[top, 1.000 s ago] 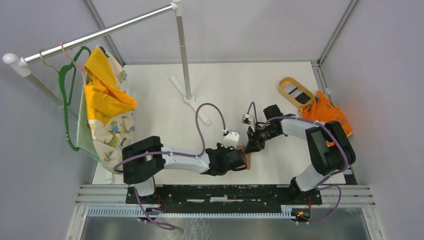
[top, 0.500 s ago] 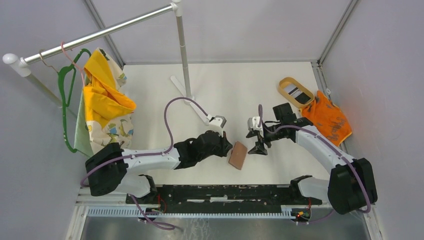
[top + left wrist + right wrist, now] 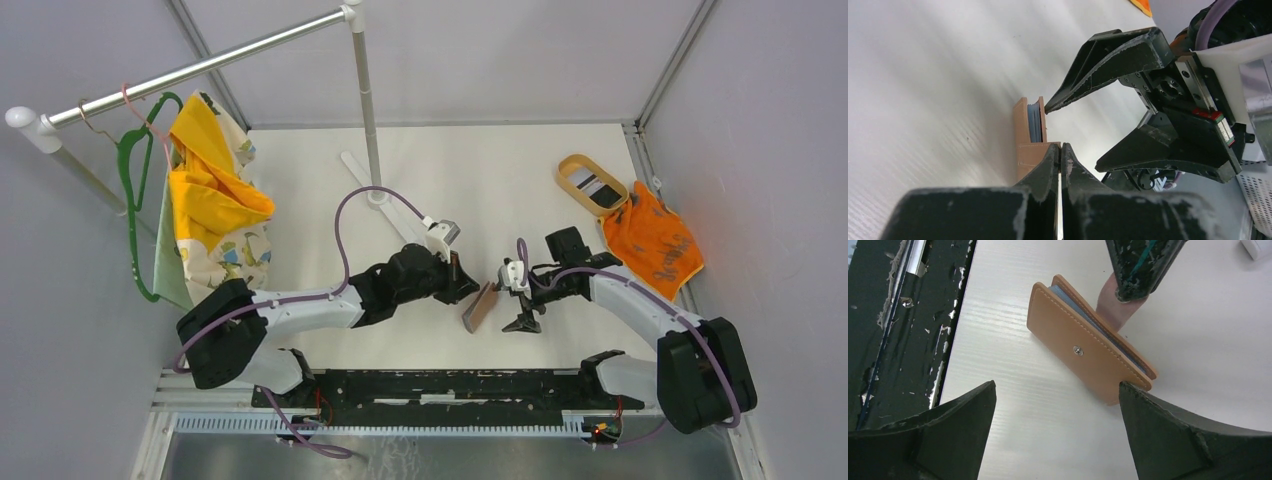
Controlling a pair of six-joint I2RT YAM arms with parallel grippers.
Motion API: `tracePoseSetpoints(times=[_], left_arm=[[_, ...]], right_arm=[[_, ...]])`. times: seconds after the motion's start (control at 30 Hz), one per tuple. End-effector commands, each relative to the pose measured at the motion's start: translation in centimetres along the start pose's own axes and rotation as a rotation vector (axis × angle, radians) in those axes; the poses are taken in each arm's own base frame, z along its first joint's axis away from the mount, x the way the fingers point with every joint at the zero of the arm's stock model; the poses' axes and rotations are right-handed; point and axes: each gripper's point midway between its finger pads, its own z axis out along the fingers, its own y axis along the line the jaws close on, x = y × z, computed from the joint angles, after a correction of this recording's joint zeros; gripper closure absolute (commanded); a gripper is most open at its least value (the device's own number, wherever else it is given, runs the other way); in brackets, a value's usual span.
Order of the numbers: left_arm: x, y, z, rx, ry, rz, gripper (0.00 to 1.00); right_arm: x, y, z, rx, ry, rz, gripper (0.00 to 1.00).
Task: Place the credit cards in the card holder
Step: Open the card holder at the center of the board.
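The reddish-brown card holder [image 3: 480, 307] stands folded on its edge at the table's near middle. Blue-grey lining shows as thin edges between its leaves, also seen as a blue strip [image 3: 1096, 324] in the right wrist view. My left gripper [image 3: 462, 284] is shut on the card holder's snap tab [image 3: 1112, 306], its fingertips [image 3: 1054, 152] pressed together. My right gripper [image 3: 1057, 387] is wide open just right of the card holder [image 3: 1080, 351], touching nothing. A striped credit card [image 3: 601, 187] lies in the tan tray.
The tan oval tray [image 3: 573, 170] sits at the back right beside an orange cloth [image 3: 652, 240]. A clothes rack pole [image 3: 366, 110] stands mid-table on a white base. Yellow patterned garments [image 3: 210, 210] hang at the left on a green hanger [image 3: 128, 180].
My right gripper has opened wide and risen a little, just right of the card holder. The card holder went from lying flat to standing on edge, held by the left gripper.
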Motion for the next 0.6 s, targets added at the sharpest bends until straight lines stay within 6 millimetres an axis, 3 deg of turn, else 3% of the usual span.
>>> tracePoseSetpoints(times=[0.0, 0.2, 0.57], left_arm=[[-2.6, -2.6, 0.2, 0.109, -0.064, 0.051, 0.98], [-2.7, -2.3, 0.0, 0.104, -0.067, 0.059, 0.98], [-2.4, -0.4, 0.5, 0.039, -0.057, 0.079, 0.98]], right_arm=[[-1.5, -0.9, -0.4, 0.053, -0.04, -0.157, 0.02], [-2.8, 0.1, -1.2, 0.023, -0.046, -0.264, 0.02], [-0.7, 0.9, -0.5, -0.012, 0.011, -0.246, 0.09]])
